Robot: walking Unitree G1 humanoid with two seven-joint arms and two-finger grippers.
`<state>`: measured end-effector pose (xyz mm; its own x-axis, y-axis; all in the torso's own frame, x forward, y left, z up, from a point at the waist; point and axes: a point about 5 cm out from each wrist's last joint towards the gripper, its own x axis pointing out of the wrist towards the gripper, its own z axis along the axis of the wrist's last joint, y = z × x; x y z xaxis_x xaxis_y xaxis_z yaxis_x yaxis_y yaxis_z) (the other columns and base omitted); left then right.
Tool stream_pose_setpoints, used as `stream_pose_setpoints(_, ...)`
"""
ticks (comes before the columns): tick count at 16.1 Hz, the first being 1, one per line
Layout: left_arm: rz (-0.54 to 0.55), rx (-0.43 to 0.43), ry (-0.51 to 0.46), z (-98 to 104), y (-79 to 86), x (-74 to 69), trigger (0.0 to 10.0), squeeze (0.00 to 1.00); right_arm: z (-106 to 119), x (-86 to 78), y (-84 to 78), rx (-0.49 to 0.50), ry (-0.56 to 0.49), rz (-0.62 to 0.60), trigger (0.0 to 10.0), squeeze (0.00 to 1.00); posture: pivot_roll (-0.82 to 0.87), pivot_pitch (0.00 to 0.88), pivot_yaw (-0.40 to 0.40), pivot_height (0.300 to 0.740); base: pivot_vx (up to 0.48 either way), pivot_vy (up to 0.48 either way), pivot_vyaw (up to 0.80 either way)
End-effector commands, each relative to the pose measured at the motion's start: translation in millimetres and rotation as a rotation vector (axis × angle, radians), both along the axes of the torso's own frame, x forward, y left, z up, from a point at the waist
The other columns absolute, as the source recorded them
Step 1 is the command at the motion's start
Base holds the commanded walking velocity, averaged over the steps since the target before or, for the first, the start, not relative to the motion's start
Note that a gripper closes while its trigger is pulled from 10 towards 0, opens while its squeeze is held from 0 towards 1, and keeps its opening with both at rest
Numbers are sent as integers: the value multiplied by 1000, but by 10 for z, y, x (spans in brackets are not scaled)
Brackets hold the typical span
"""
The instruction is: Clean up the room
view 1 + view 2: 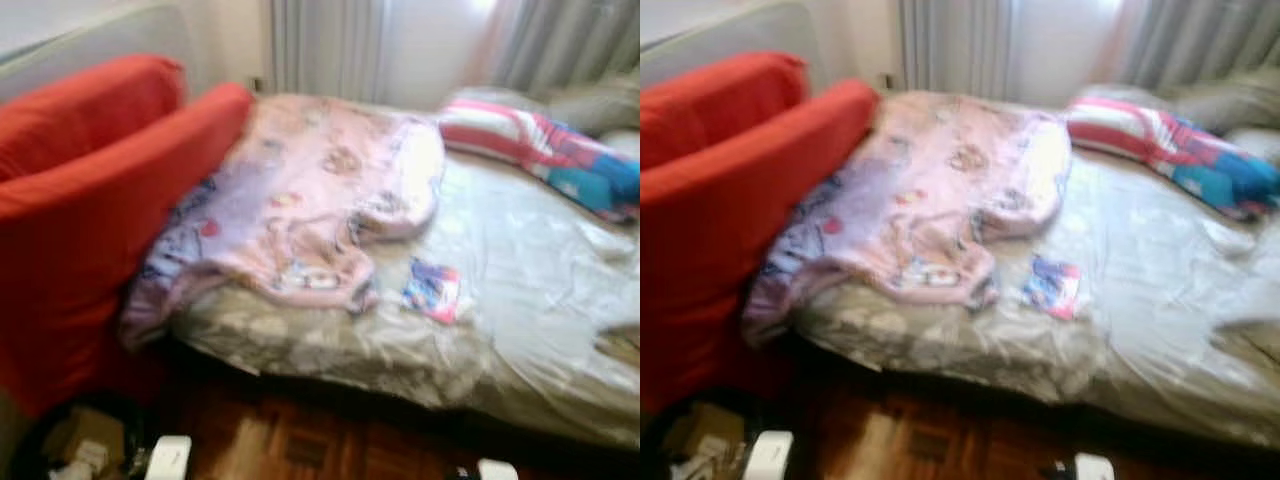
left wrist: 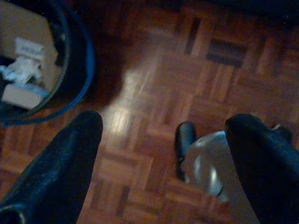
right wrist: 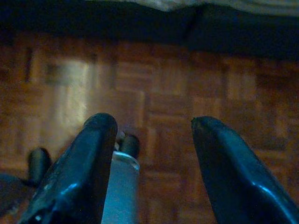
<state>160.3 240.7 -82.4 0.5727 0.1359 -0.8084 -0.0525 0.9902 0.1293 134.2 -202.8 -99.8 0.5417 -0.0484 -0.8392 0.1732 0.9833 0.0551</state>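
Left eye view, slightly blurred: a wide bed covered by a shiny grey-beige sheet [image 1: 520,290] takes up most of the scene, reaching from the middle to the right edge. A bright red fabric armchair [image 1: 90,200] stands at the left, its arm touching the bed's near corner. A rumpled pink fleece blanket printed with cartoon figures [image 1: 310,195] lies across the left part of the bed, one end drooping over the edge just beside the armchair. A pink, white and blue striped pillow [image 1: 545,150] rests near the head of the bed at the right, below pale grey curtains [image 1: 330,45]. A small flat blue and pink packet [image 1: 433,290] lies on the sheet, near the blanket's lower edge but apart from it. Reddish-brown wooden parquet floor [image 2: 187,70] runs under the bed. In the left wrist view, the left gripper [image 2: 163,163] hangs over the floor, fingers spread apart and holding nothing, near a dark round bin with a blue rim [image 2: 79,65] holding cardboard and crumpled paper. In the right wrist view, the right gripper [image 3: 154,163] also hangs over the parquet, fingers apart and empty.
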Motion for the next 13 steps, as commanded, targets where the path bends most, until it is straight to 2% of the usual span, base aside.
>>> stream_pose_setpoints(1,-9,-10,-15,14,-55,66,10000,0,-11,-58,-52,-6,14,-27,10000,0,149,4,-40,740,240,0,0)
stream_pose_setpoints(8,-11,-14,-24,27,-61,98,10000,0,-8,-38,-50,6,10,-63,10000,0,144,27,-34,740,251,0,0)
stream_pose_setpoints(13,-3,-15,-28,34,-59,113,10000,0,1,-15,-53,-3,5,-46,10000,0,143,41,-33,740,258,0,0)
